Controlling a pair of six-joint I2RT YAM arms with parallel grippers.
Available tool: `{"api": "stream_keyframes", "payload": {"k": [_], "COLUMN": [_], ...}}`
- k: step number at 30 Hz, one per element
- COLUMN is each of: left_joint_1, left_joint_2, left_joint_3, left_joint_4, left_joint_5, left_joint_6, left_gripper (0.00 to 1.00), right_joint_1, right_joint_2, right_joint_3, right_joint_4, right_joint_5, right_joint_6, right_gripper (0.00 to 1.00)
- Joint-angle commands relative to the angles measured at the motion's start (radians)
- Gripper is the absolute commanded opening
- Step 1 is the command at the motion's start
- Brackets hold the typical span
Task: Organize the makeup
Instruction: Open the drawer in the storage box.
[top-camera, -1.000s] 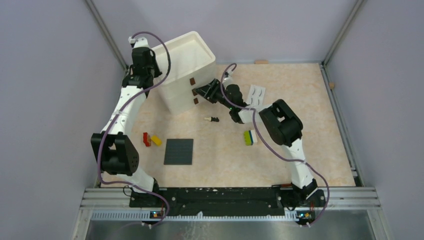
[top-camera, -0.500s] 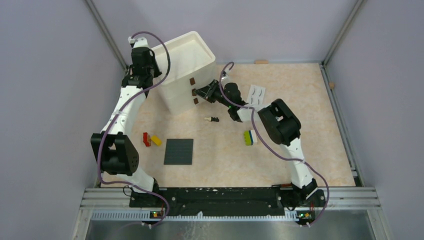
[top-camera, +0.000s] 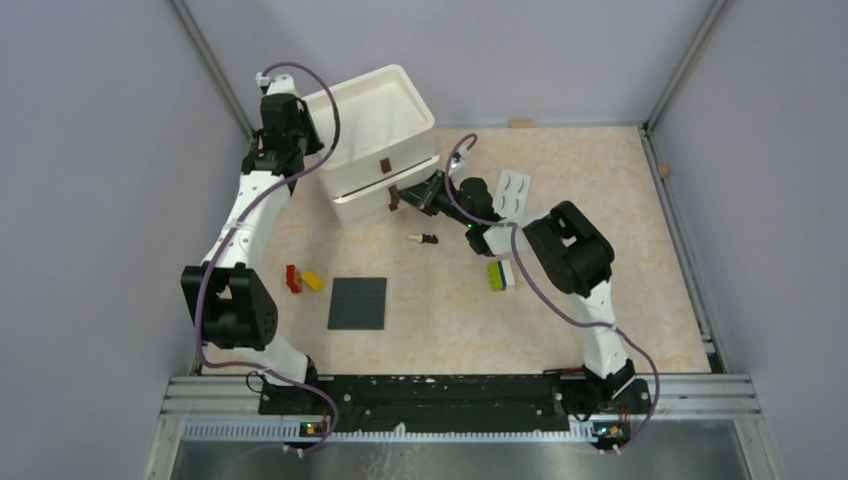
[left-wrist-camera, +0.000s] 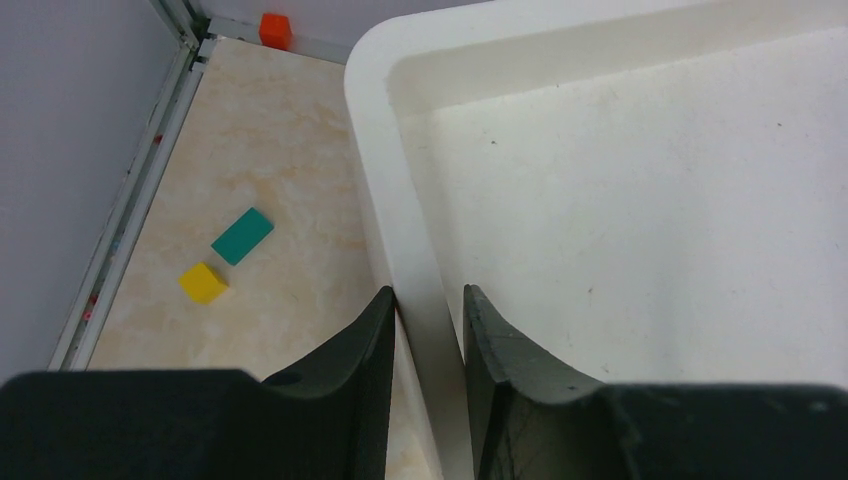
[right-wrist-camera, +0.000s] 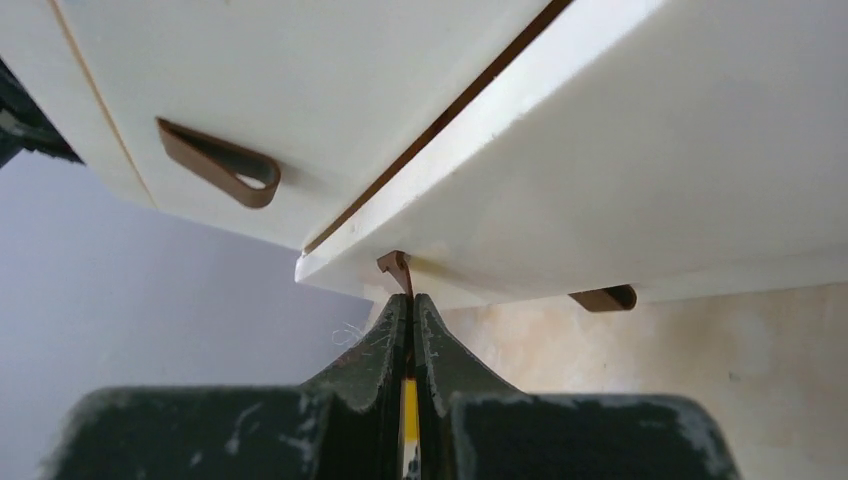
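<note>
While left tool (left-wrist-camera: 428, 300) clamps the drawer box (top-camera: 365, 185) rim and right tool (right-wrist-camera: 411, 305) pinches a drawer pull (right-wrist-camera: 396, 266), eyelash card (top-camera: 514, 190) and a dark cosmetic (top-camera: 425, 238) lie loose: sorting likely unfinished.

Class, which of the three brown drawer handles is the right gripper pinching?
The middle handle, on the protruding drawer, sits pinched in the right gripper; the upper handle and lower handle hang free.

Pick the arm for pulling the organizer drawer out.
Right. The right gripper is shut on the drawer's brown handle, while the left gripper clamps the rim of the white organizer, bracing it.
</note>
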Motion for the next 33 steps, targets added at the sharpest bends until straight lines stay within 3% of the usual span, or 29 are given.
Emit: {"api": "stream_keyframes", "payload": {"k": [1,9,18,33], "left_joint_1": [-0.012,-0.006,-0.003,-0.002], "left_joint_2": [0.037,0.044,0.046,0.043], "left_joint_3": [-0.001,0.002,0.004,0.003], "left_joint_4": [-0.101,-0.104,-0.106,-0.106], "left_joint_5": [0.129,0.133,0.129,0.136], "left_joint_6": [-0.005,-0.007,-0.007,-0.008], "left_gripper": [0.24,0.24,0.24,0.26], "right_joint_1": [0.015,0.048,0.082,0.092], "right_joint_2": [-0.129,-0.300,-0.385,-0.439], "right_joint_3": [-0.100,-0.298,-0.412,-0.437], "right_joint_4": [0.071,0.029,0.028,-0.156], "right_joint_5": [-0.046,-0.021,-0.012,0.040], "right_joint_6": [-0.051,-0.172,-0.185,-0.246], "right_gripper": [0.00,0.00,0.00,0.00]}}
